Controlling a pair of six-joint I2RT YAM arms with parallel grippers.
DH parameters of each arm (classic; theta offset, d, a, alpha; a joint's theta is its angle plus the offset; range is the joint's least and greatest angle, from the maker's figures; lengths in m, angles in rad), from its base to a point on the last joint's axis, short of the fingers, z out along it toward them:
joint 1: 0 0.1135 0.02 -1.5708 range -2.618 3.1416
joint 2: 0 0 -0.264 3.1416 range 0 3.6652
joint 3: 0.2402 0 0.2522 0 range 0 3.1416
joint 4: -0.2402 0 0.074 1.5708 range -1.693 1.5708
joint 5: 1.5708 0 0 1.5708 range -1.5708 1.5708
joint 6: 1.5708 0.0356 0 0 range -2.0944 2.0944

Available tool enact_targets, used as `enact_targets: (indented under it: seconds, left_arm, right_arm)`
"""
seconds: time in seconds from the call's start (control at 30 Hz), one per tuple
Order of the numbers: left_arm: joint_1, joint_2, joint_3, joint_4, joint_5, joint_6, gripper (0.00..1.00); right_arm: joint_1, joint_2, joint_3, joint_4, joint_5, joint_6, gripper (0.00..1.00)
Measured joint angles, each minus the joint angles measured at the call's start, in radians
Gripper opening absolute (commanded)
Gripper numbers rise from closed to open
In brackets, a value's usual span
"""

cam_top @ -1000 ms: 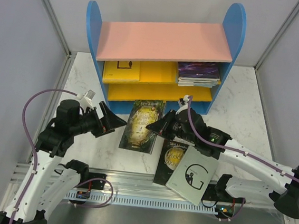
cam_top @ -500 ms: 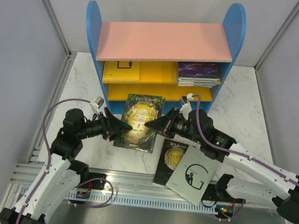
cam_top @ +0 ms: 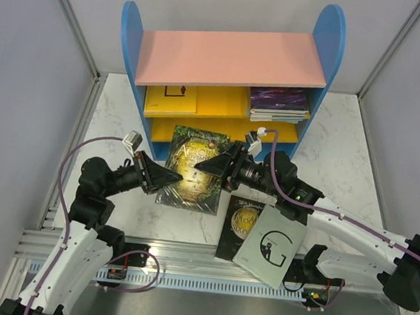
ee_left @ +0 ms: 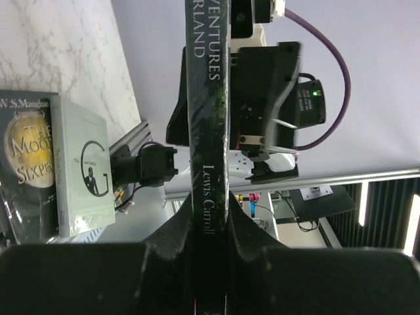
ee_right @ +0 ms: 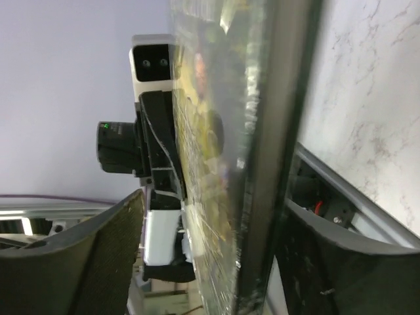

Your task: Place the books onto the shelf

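since a second ago our left pincer (cam_top: 169, 178) has closed in and clenched on the spine of the green book (cam_top: 200, 195), while our right pincer (cam_top: 200, 167) has released, its jaws straddling the opposite edge. we hold the book tilted off the table (cam_top: 331, 139), just before the shelf (cam_top: 227, 55).

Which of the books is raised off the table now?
The green-gold book: the left fingers clamp its spine and hold it tilted up. The black book and grey book lie flat on the table; the rest are on the shelf.
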Motion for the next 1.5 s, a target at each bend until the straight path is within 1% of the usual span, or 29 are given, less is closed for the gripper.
enact_targets:
  seconds: [0.07,0.17,0.23,0.4,0.5,0.6,0.7,0.8,0.83,0.9,0.93,1.0,1.03,1.07,1.2,1.27,1.37,1.4,1.47,1.5]
  left_arm:
    - [-0.011,0.008,0.029,-0.075,-0.010,0.023,0.02]
    - [-0.014,0.027,0.100,-0.190,-0.066,0.055,0.02]
    - [-0.014,0.033,0.140,-0.231,-0.126,0.062,0.02]
    - [-0.014,0.037,0.192,-0.285,-0.246,0.064,0.02]
    - [-0.015,0.050,0.210,-0.297,-0.270,0.063,0.02]
    - [-0.016,0.059,0.219,-0.301,-0.288,0.063,0.02]
    - [-0.016,0.063,0.221,-0.304,-0.302,0.063,0.02]
    - [-0.016,0.063,0.234,-0.315,-0.313,0.063,0.02]
    - [-0.015,0.063,0.239,-0.317,-0.316,0.063,0.02]
    - [-0.016,0.063,0.252,-0.317,-0.322,0.063,0.02]
    - [-0.016,0.063,0.257,-0.317,-0.324,0.063,0.02]
    - [-0.015,0.063,0.262,-0.317,-0.326,0.063,0.02]
    - [-0.015,0.066,0.262,-0.319,-0.327,0.063,0.02]
    - [-0.014,0.067,0.263,-0.321,-0.327,0.060,0.02]
    - [-0.014,0.091,0.306,-0.362,-0.326,0.066,0.02]
    - [-0.014,0.114,0.343,-0.393,-0.323,0.084,0.09]
    - [-0.013,0.158,0.409,-0.442,-0.316,0.127,0.28]
    - [-0.013,0.167,0.425,-0.457,-0.314,0.146,0.41]
    - [-0.013,0.172,0.441,-0.499,-0.317,0.211,0.55]
    - [-0.013,0.171,0.441,-0.523,-0.317,0.240,0.65]
  right_arm:
    - [0.006,0.019,0.005,0.011,-0.010,0.002,0.86]
    - [0.012,0.018,0.006,0.023,-0.020,0.010,0.88]
    - [0.016,0.008,0.006,0.031,-0.021,0.021,0.88]
    - [0.052,-0.044,-0.006,0.043,0.005,0.051,0.88]
    - [0.082,-0.063,-0.008,0.041,0.045,0.065,0.85]
    - [0.090,-0.063,-0.008,0.039,0.076,0.082,0.81]
    - [0.091,-0.060,-0.004,0.027,0.098,0.090,0.72]
    - [0.092,-0.052,0.013,-0.002,0.115,0.093,0.57]
    - [0.092,-0.050,0.018,-0.010,0.122,0.093,0.48]
    - [0.092,-0.049,0.021,-0.022,0.136,0.094,0.38]
    - [0.092,-0.049,0.021,-0.025,0.141,0.093,0.30]
    - [0.093,-0.049,0.021,-0.028,0.153,0.097,0.18]
    - [0.093,-0.050,0.023,-0.023,0.155,0.101,0.04]
    - [0.094,-0.050,0.027,-0.020,0.157,0.105,0.00]
    - [0.095,-0.050,0.037,-0.018,0.167,0.112,0.00]
    - [0.096,-0.050,0.045,-0.019,0.177,0.114,0.00]
    - [0.096,-0.050,0.061,-0.024,0.195,0.112,0.00]
    - [0.095,-0.050,0.067,-0.027,0.198,0.109,0.00]
    - [0.093,-0.050,0.083,-0.033,0.201,0.094,0.00]
    - [0.087,-0.050,0.093,-0.053,0.203,0.080,0.00]
